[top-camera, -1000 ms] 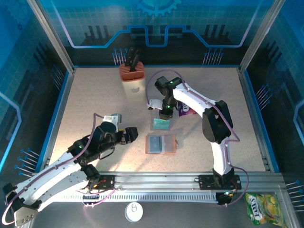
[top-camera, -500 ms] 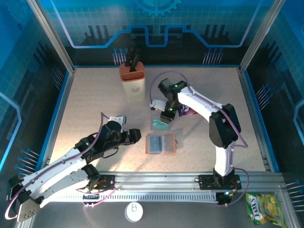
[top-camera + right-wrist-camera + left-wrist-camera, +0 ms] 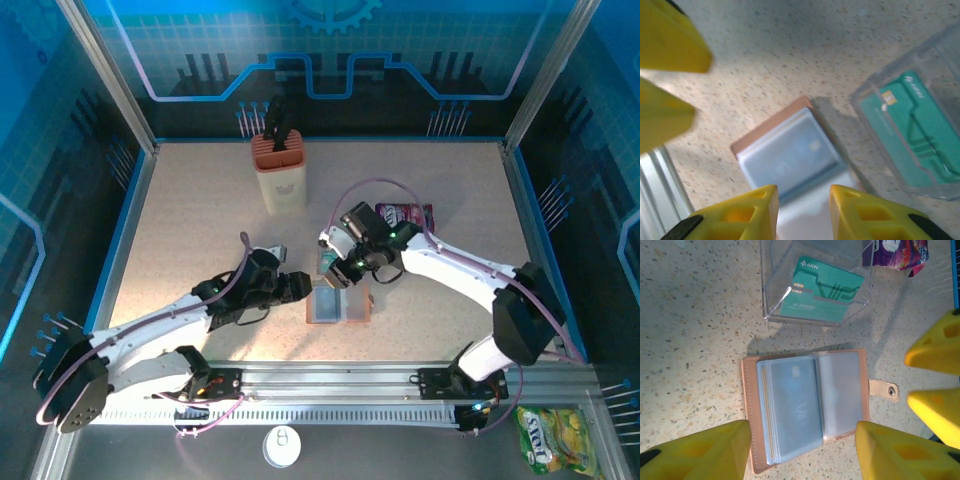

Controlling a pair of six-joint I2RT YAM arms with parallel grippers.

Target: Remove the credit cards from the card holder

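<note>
The brown card holder lies open on the table, snap tab to the right. Its sleeves hold a pale blue credit card behind cloudy plastic, with more edges stacked at the left. A teal credit card lies in the clear plastic box just behind the holder. My left gripper is open, its fingers high above the holder's left edge without touching it. My right gripper hovers open over the holder, nothing between its fingers.
A purple snack packet lies to the right of the box. A knife block stands at the back. The two grippers are close together over the holder; the right one's yellow fingers show in the left wrist view. The front rail runs near.
The right gripper left the clear box and moved toward the holder, opening a little. The left gripper moved right up to the holder, its jaws narrowing.
</note>
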